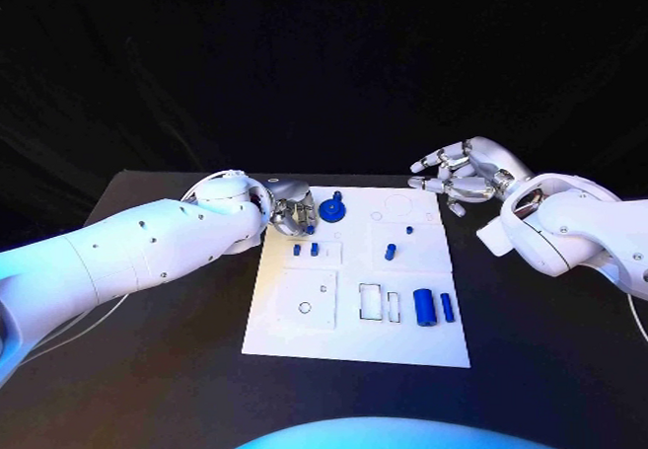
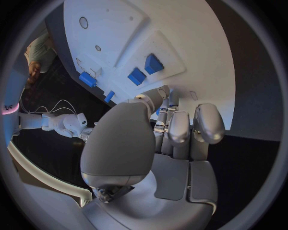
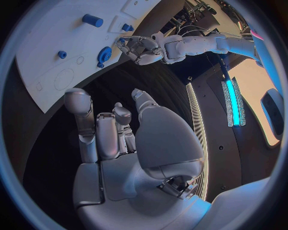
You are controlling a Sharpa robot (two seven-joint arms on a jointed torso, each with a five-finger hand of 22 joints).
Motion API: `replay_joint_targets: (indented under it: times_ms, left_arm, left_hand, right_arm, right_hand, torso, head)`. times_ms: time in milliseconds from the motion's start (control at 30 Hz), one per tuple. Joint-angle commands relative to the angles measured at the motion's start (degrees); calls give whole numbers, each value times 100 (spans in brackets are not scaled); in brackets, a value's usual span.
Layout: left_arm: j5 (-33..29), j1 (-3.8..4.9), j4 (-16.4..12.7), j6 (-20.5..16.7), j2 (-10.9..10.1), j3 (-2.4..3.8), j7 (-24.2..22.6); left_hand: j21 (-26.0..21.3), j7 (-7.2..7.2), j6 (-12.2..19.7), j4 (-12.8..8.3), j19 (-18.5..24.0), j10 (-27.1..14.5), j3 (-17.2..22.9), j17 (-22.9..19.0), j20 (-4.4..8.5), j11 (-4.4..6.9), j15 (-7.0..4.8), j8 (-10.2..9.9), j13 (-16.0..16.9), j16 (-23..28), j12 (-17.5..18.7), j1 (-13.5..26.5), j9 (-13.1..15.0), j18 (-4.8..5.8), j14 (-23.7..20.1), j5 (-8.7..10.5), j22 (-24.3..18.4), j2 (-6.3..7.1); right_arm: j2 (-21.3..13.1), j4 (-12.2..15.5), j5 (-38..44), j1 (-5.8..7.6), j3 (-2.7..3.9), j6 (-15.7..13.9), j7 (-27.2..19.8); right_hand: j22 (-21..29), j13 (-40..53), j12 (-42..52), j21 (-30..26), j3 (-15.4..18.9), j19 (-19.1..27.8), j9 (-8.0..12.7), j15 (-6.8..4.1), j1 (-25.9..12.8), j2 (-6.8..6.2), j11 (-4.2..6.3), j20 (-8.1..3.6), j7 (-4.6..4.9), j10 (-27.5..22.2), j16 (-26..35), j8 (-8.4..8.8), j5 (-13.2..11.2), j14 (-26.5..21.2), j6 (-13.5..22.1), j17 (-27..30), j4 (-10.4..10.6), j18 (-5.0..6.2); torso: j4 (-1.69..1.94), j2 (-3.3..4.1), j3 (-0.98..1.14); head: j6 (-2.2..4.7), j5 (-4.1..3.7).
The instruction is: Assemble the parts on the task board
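in the head view the left hand (image 1: 290, 212) hovers at the task board (image 1: 414, 340)'s far left corner, fingers curled over a small blue peg (image 1: 310, 228) beside the round blue part (image 1: 333, 206); whether it pinches the peg i cannot tell, and a loose hold could drop it. the right hand (image 1: 462, 173) hangs spread off the far right corner. the left wrist view shows fingers (image 2: 180, 128) bent together above blue blocks (image 2: 144, 70). the right wrist view shows spread, empty fingers (image 3: 79, 106) well apart from the board.
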State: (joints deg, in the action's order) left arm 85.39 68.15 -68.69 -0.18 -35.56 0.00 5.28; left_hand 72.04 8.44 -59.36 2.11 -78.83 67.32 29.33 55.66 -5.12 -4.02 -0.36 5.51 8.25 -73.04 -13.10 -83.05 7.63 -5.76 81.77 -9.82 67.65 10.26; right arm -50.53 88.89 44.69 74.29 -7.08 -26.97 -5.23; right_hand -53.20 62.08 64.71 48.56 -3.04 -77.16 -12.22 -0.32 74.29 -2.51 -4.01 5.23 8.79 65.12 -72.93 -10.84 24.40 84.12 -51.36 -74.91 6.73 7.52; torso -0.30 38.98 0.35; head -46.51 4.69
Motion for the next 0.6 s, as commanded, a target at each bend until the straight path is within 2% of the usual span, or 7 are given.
replay_joint_targets:
  times_ms: [33,167,233,333,467,533,600]
  left_arm:
    - [8,2,2,90,-5,2,28]
    - [8,2,19,81,-41,1,59]
    - [7,3,24,26,-104,2,60]
    - [-19,5,21,-131,-209,9,17]
    - [-337,14,-35,-496,-399,50,-81]
    - [-670,29,-101,-736,-536,69,-170]
    - [-1149,42,-184,-979,-670,79,-287]
  left_hand:
    - [-26,-1,55,-22,48,-31,-4,-14,-2,-24,5,-33,7,31,32,71,-6,35,-28,32,-7,11]
    - [-35,4,61,-25,54,-34,-4,-13,-3,-27,7,-39,9,29,37,76,-8,32,-29,32,-17,18]
    - [-71,12,55,-36,77,-59,6,-50,-5,-37,14,-42,10,47,56,73,-7,22,-43,29,-59,19]
    - [-119,27,-42,-65,108,-80,37,-131,-8,-52,26,-2,23,86,77,58,14,9,-76,28,-112,2]
    - [-412,-4,-230,-112,306,-33,60,-498,5,-32,16,103,66,290,41,42,63,-71,-220,33,-445,-33]
    - [-492,-7,-260,-138,356,64,61,-583,22,-5,-3,126,111,335,-37,34,74,-93,-245,35,-534,-46]
    - [-1001,-6,-281,-135,691,52,49,-1181,45,-3,-11,146,145,728,-74,84,84,-215,-504,33,-1089,-44]
  right_arm:
    - [-4,-8,18,-1,2,12,-17]
    - [-7,-32,27,-1,2,18,3]
    - [-2,-112,108,-1,2,158,102]
    - [21,-293,517,-2,2,370,230]
    - [35,-472,1399,-3,2,612,383]
    - [47,-538,2001,-5,2,730,470]
    - [68,-585,2586,-10,2,832,556]
  right_hand:
    - [22,-22,13,-55,-53,31,-9,-29,46,0,12,-9,6,38,38,-35,27,59,24,-77,4,55]
    - [223,-306,-259,-301,-75,110,-6,-24,62,-11,6,-5,12,-215,178,-34,30,7,40,24,1,90]
    - [1042,-1486,-1523,-1312,-199,498,-2,-8,129,7,-22,27,44,-1240,863,-38,-18,-290,56,512,14,232]
    - [1401,-2333,-2667,-1784,-494,649,-2,48,344,34,-78,49,72,-1585,1618,-53,-494,-554,-5,1072,-11,292]
    - [1293,-3560,-3898,-1626,-1103,303,65,-7,703,-111,-129,-15,75,-936,1369,78,-778,-247,-233,946,-198,278]
    - [894,-3839,-4190,-1159,-1328,107,86,-22,796,-171,-34,-42,24,-743,1087,131,-859,-109,-365,740,-291,205]
    - [562,-4090,-4466,-771,-1536,-59,102,-44,822,-232,2,-67,-9,-525,866,178,-892,7,-528,579,-361,138]
  torso:
    - [0,-1,2]
    - [-1,-2,2]
    - [-3,-5,2]
    - [0,-15,-2]
    - [-4,-20,9]
    - [-15,-19,9]
    - [-22,-21,2]
  head:
    - [-1,-3]
    - [0,-1]
    - [8,-12]
    - [34,-32]
    - [59,-112]
    - [93,-179]
    - [118,-238]
